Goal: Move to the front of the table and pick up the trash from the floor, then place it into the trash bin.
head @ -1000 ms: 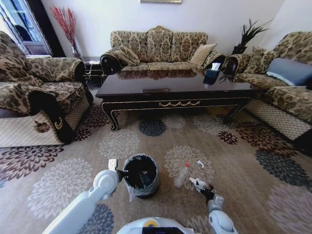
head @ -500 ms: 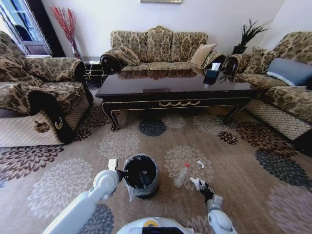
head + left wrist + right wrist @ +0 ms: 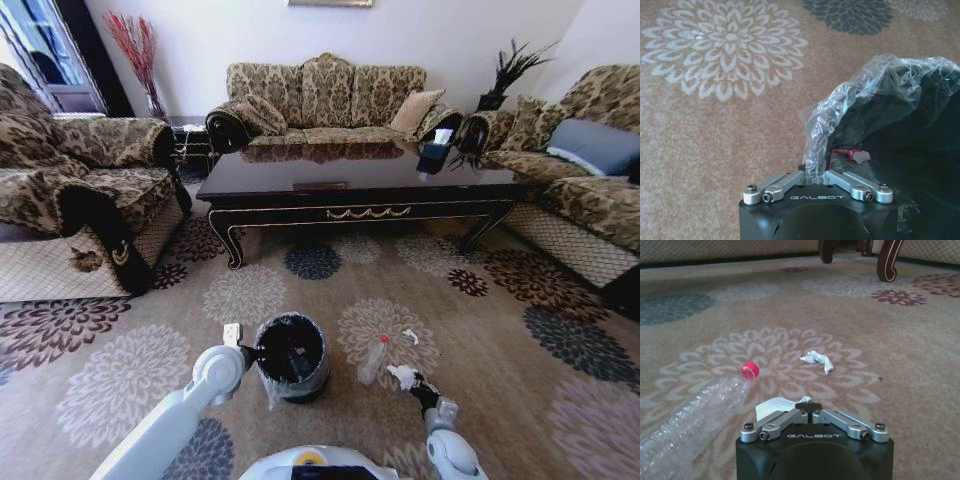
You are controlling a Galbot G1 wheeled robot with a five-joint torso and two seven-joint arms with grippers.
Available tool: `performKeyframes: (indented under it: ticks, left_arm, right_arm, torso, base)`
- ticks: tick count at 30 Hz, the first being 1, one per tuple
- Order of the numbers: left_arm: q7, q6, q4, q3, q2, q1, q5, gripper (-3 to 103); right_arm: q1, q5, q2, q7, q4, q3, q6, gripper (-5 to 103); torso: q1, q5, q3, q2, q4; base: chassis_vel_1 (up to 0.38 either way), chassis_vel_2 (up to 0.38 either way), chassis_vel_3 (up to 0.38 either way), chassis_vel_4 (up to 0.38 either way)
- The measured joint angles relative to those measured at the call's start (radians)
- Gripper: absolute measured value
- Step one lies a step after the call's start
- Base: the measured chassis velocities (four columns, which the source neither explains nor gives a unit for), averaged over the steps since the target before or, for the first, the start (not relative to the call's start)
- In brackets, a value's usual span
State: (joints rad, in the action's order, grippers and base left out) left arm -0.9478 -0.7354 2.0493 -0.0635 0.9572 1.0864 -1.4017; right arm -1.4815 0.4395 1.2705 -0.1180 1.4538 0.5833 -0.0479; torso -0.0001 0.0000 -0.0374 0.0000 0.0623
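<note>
Gripping paper scrap (image 3: 403,376), right gripper (image 3: 411,381) jaws pinching together on it just above carpet beside bottle (image 3: 372,362). Left gripper (image 3: 253,352) apparently clamping liner (image 3: 850,107) at trash bin (image 3: 292,357) rim. Best approach: lifting clear of bottle, releasing over bin opening.

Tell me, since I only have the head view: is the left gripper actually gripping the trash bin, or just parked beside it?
Observer: Gripping. In the left wrist view, the left gripper has its fingers closed on the liner at the rim of the trash bin.
Operator: Is anything in the bin?
Observer: Yes, a small red and white scrap lies inside.
Operator: And the right gripper?
Observer: In the right wrist view, the right gripper is low over the carpet, shut on a white paper scrap.
</note>
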Motion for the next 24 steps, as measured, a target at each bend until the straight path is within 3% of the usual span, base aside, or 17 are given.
performKeyframes:
  ticks: [7,15,24]
  left_arm:
    - [-0.001,0.000,-0.002,0.007,0.002,-0.001,0.002,0]
    - [-0.002,0.000,-0.004,0.021,0.022,-0.001,0.013,0]
    - [-0.013,0.000,-0.012,0.068,0.036,-0.043,0.016,0]
  right_arm:
    - [-0.029,-0.019,-0.014,-0.019,0.081,0.009,0.014,0]
    - [-0.126,-0.105,-0.082,-0.034,0.361,0.045,0.003,0]
    - [-0.200,-0.101,-0.126,-0.059,0.618,0.055,0.042,0]
  torso:
    - [0.000,0.0001,0.000,0.000,-0.0001]
    - [0.000,-0.0001,0.000,0.000,0.0000]
    - [0.000,0.0000,0.000,0.000,-0.0001]
  base:
    - [0.000,0.000,0.000,0.000]
    - [0.000,0.000,0.000,0.000]
    - [0.000,0.000,0.000,0.000]
